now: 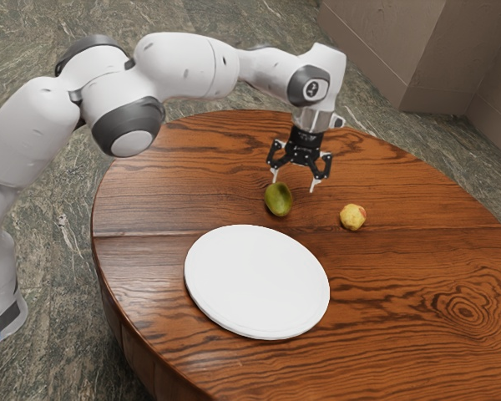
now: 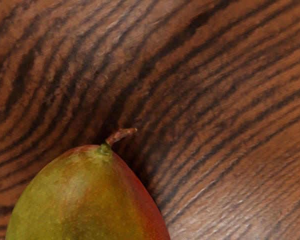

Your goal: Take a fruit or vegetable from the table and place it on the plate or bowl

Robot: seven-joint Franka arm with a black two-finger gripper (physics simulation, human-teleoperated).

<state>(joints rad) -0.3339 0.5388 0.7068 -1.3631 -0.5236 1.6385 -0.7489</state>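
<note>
A round wooden table (image 1: 417, 276) is seen, and its edge curves along the exterior view's left and bottom. Much bare wood is left toward the exterior view's right. The arm (image 1: 184, 67) is stretched over the far part of the table. A white plate (image 1: 256, 281) is laid flat near the front edge, with free wood around it. The claw (image 1: 292, 183) is held with its fingers apart, just above the mango (image 1: 278, 200). The mango is lying on the table just behind the plate, apart from its rim. A yellow fruit (image 1: 352, 217) is placed near it, toward the exterior view's right. In the wrist view the mango (image 2: 90, 200) and its short stem (image 2: 119, 135) are seen close under the hand.
</note>
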